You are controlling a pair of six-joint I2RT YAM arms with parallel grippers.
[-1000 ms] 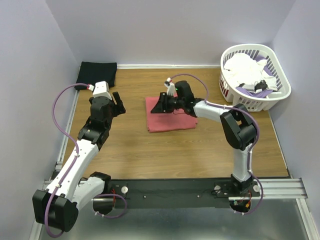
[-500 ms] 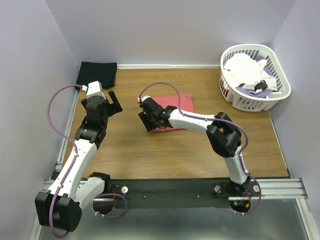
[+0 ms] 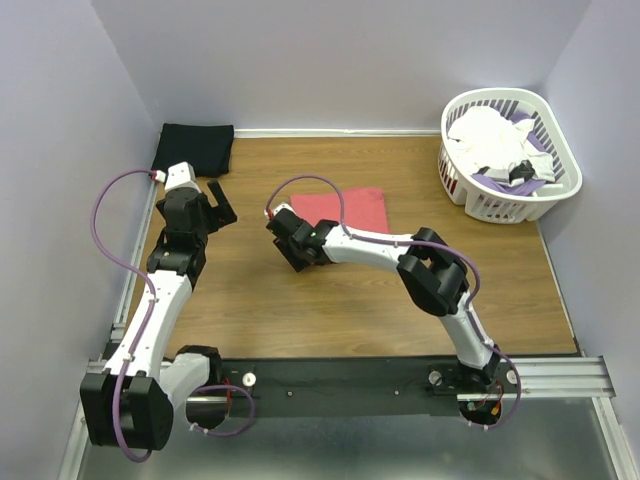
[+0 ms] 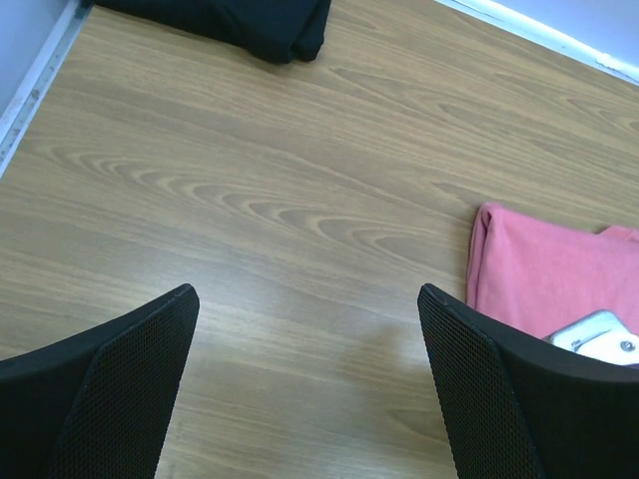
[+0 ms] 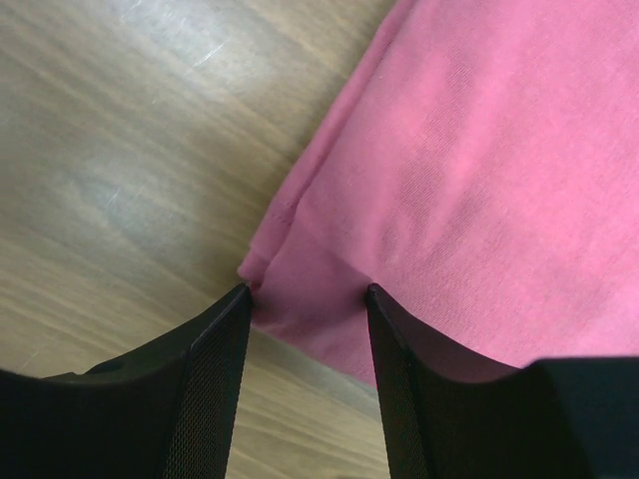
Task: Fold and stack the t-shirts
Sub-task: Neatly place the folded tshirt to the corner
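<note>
- While the folded coral-red t-shirt (image 3: 350, 205) lies in the middle of the table (image 3: 260, 310), its near corner is straddled by the right gripper (image 5: 306, 291); no grip can be confirmed.
- The left gripper (image 4: 308, 295) is held wide apart, empty.
- If only one layer is caught, the fold could be undone.

Coral-red t-shirt (image 3: 355, 207), black t-shirt (image 3: 195, 146), brown wood-grain table (image 3: 300, 305), white slatted basket (image 3: 497, 95), pale lilac walls (image 3: 340, 60).

Folded t-shirt (image 3: 193, 148) far-left corner; second t-shirt (image 3: 355, 205) mid-table; basket (image 3: 456, 182) far-right
</note>
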